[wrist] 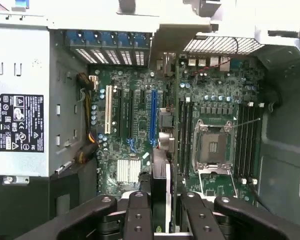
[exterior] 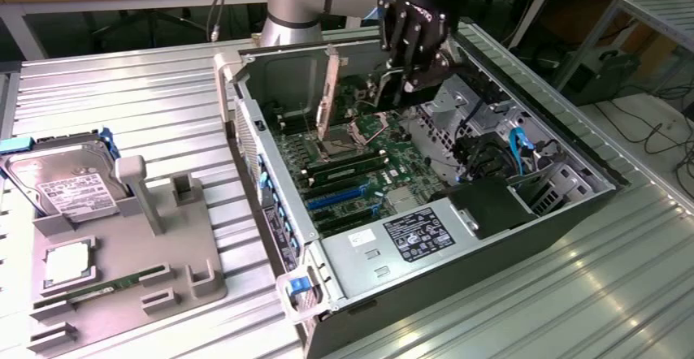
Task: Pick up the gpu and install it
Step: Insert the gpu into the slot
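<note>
scanning the exterior view from its left: a tray with a hard drive, then the open case, where the gripper hangs over the motherboard. risk, as i judge it: the gpu, held edge-on, could miss the blue slot and scrape the board if tilted. fingers are narrowed, clamping the gpu between them above the slots.

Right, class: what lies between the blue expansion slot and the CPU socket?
In the wrist view, black memory slots lie between the blue expansion slot and the CPU socket.
</note>
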You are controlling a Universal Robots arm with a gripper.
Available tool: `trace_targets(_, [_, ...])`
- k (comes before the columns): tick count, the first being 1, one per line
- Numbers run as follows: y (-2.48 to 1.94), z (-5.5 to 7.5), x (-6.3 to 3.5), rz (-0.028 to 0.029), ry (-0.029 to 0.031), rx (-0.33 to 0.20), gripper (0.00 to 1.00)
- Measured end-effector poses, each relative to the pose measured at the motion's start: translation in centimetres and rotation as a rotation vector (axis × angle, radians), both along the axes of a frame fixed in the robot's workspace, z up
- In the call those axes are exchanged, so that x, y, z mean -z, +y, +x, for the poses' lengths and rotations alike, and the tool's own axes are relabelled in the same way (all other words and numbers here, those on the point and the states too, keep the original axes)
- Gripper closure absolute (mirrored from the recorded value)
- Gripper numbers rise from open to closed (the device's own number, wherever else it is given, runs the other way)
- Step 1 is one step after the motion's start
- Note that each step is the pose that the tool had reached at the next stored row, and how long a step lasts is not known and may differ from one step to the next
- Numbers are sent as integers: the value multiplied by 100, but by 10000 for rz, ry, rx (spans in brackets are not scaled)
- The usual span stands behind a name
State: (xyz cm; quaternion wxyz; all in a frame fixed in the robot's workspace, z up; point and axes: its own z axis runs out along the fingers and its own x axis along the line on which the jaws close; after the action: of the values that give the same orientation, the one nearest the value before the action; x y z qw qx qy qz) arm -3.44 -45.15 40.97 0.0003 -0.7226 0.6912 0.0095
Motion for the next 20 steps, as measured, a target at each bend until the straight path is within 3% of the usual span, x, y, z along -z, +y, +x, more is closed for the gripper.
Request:
trace_targets(1, [0, 0, 130, -14, -152, -12, 73])
trace_targets(2, [0, 0, 251, -45, -236, 319, 73])
trace_targets(3, [41, 9, 375, -229, -225, 338, 73])
trace_targets(5, [54, 12, 642, -225, -221, 335, 73])
trace_targets(20, [54, 9, 959, -243, -223, 336, 73])
